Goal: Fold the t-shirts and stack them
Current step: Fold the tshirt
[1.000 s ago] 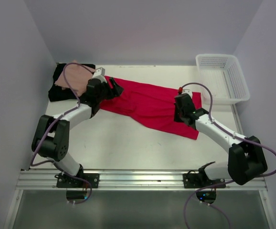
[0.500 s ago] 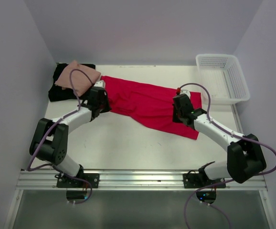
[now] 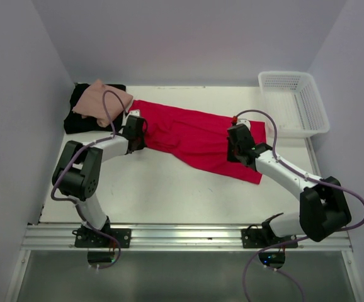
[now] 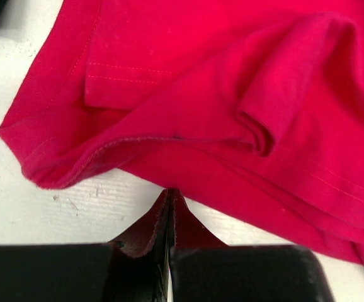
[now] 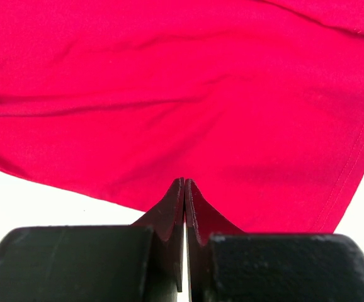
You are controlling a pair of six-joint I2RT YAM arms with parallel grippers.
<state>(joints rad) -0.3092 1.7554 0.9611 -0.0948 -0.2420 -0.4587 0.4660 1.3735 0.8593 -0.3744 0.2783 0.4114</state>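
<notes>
The red t-shirt lies spread and wrinkled across the middle of the table, running from back left to front right. My left gripper is shut, its tips pinched at the shirt's left hem, where the cloth is folded and bunched. My right gripper is shut too, its tips hovering above the red cloth just inside the near hem at the shirt's right end. A folded salmon-pink t-shirt rests on a black t-shirt at the back left corner.
A white lattice basket stands at the back right, partly over the table's edge. Grey walls close in the left, back and right sides. Bare white table lies between the red shirt and the arm bases.
My left gripper has come down from above the shirt's left end to its near-left hem and has shut there. The right gripper has barely shifted and stays shut.
</notes>
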